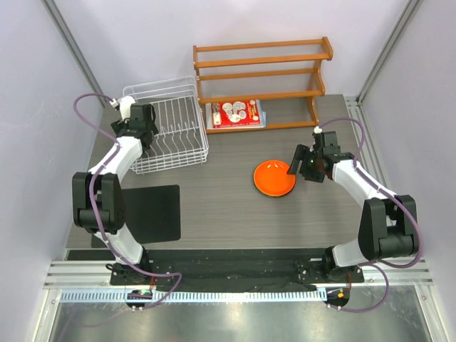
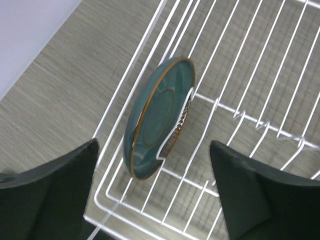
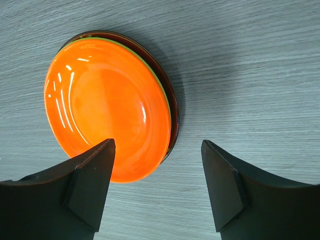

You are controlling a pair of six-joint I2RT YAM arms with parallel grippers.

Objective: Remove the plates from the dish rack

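Plates are nearly all out of the rack: only the dark teal plate (image 2: 157, 117) shows in it, lying ahead of the left gripper (image 2: 154, 145), whose jaws are spread wide on either side with nothing touched.

The step in hand looks like the pick of this plate. To do it well, the gripper should come down so that 1 finger passes each face of the plate. The jaws then close across its thin section, high on the rim and clear of the wires. A white prong crosses the plate's right edge, so I would pull out along the plate's own plane, not sideways. A sideways drag could snag the prong or tug the dish rack (image 2: 215, 100) along.

In the left wrist view the plate stands on edge and leans. Its long axis runs from upper right to lower left, and its broad ringed face turns toward the right finger and the rack's inside. It sits at the end of the rack, near a corner. From the top view the left gripper (image 1: 142, 117) covers that end, so the plate is hidden there.

Across the counter (image 1: 214, 206), the right gripper (image 3: 157, 145) hangs over the stack with its jaws apart and gripping nothing. The orange plate (image 3: 105, 105) lies flat on top, face up. Under it, the lime green plate (image 3: 161, 85) and the dark red plate (image 3: 173, 107) show only as thin rims. That stack, well apart from the rack, is the likely place for the teal plate.
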